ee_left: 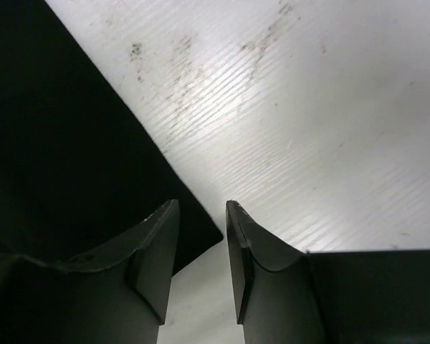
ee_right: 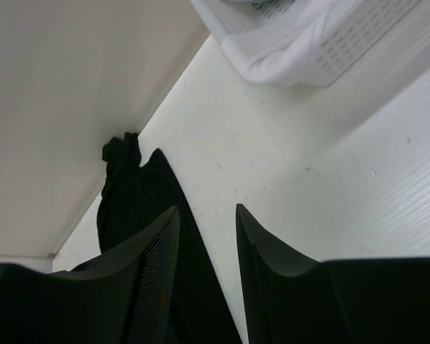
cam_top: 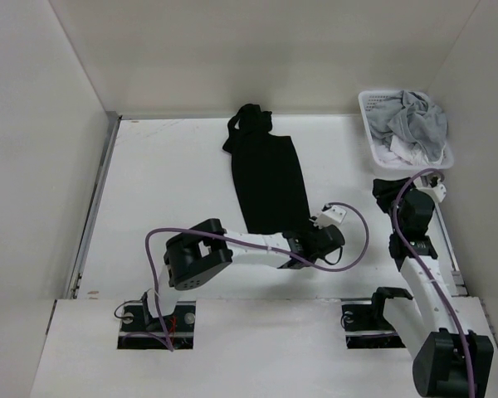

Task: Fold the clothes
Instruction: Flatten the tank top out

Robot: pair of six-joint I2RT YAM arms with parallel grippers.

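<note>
Scuffed white table [ee_left: 294, 107]; white walls [cam_top: 232, 50]; clothes [cam_top: 266, 178] on table; left gripper [ee_left: 202, 258], right gripper [ee_right: 206, 251] spread.

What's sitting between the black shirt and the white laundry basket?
Nothing. The top view shows only bare table between the black shirt and the basket.

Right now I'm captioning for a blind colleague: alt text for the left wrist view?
The left gripper, its jaws apart and empty, hangs over the corner of a black garment. The garment covers the left; scuffed white table fills the rest.
</note>
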